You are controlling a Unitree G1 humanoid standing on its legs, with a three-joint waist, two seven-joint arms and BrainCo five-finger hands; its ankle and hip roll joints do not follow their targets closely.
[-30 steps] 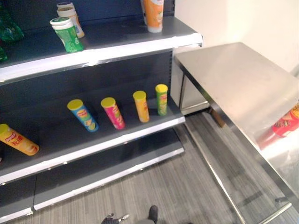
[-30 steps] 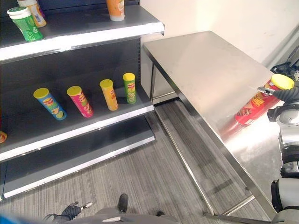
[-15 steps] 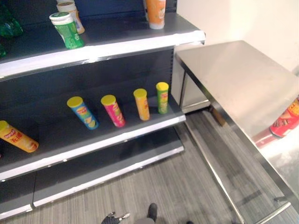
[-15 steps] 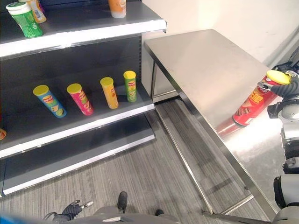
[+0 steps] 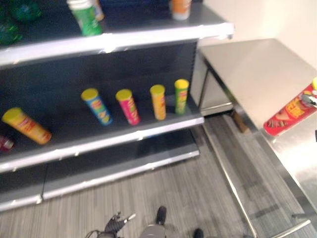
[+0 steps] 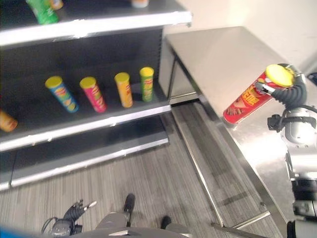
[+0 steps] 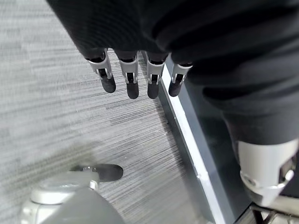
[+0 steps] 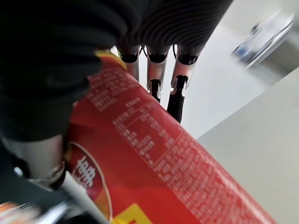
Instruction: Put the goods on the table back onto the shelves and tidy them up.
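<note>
One glossy red cylindrical can (image 6: 243,102) sits clamped in the right robot hand (image 6: 286,90); left robot hand (image 7: 140,70) hangs slack.

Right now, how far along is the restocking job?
Done: four chip cans stand in a row on the middle shelf. In hand: the right hand grips the red chip can, tilted over the steel table. Left: shelving it. The left hand hangs open.

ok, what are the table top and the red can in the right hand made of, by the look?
Table: looks like brushed stainless steel, a pale grey sheet with a soft sheen. Red can, held tilted in the right hand: probably a printed paperboard tube, with glossy printed graphics all over, and a yellow lid that looks like plastic. The can's material is a guess.
</note>
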